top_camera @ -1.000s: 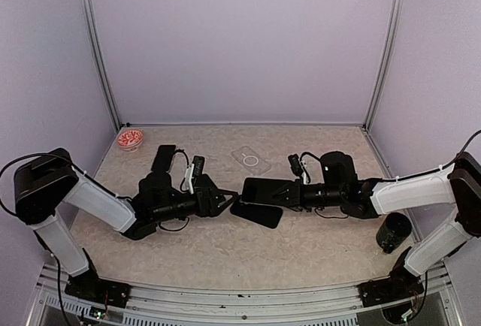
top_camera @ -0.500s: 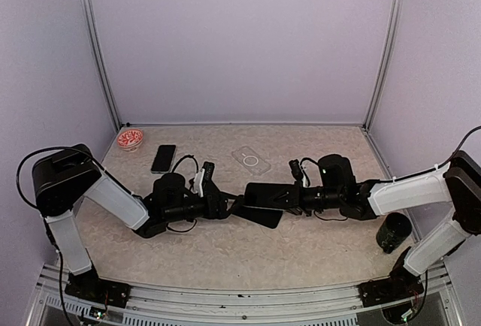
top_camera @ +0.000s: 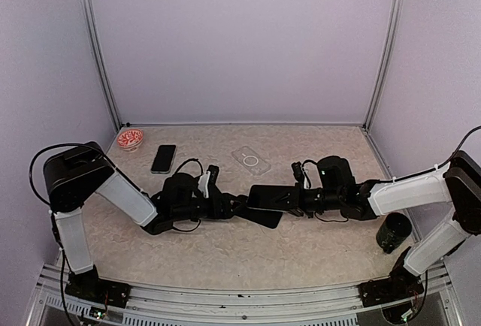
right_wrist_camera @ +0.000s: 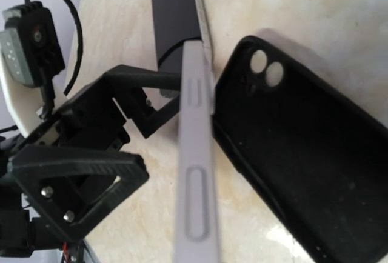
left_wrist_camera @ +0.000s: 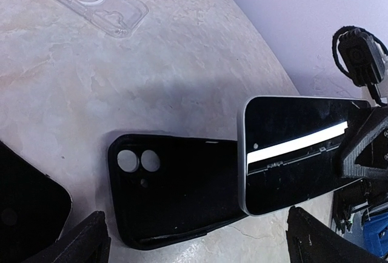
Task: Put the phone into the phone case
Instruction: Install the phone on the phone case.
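One phone (left_wrist_camera: 297,154) edge at blk case (left_wrist_camera: 182,196) rim, L pincer (top_camera: 234,207) agape

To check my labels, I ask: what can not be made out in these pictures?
- Top view: black case largely hidden under the phone.
- Right wrist view: right gripper fingers lie outside the frame.
- Top view: dark object at the right, too small to identify.

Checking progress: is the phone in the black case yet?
Out: the right gripper holds the phone, and the black case lies empty.
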Controlling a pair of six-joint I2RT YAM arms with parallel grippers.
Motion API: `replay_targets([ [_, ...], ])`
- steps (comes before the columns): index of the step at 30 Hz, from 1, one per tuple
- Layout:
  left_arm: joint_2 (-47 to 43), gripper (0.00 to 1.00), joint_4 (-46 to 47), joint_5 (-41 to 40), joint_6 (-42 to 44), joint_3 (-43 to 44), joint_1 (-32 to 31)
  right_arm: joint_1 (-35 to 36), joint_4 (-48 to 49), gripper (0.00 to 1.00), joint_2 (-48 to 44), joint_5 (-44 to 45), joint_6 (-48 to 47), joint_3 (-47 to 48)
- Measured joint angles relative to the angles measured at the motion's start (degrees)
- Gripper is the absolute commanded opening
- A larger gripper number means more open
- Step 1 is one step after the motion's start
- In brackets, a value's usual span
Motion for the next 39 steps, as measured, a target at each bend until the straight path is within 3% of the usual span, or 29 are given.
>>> replay_targets([
  [26, 2.8, 0.99, 0.6, 3.1, -1.4, 1.2, -1.4, -2.1, -0.7, 0.0, 0.0, 0.8, 1.9, -0.4],
  [39, 2.7, 0.99, -0.4, 3.6, -1.7, 1.7, -1.7, -5.0, -0.4, 0.0, 4.9, -6.9, 2.0, 0.0],
])
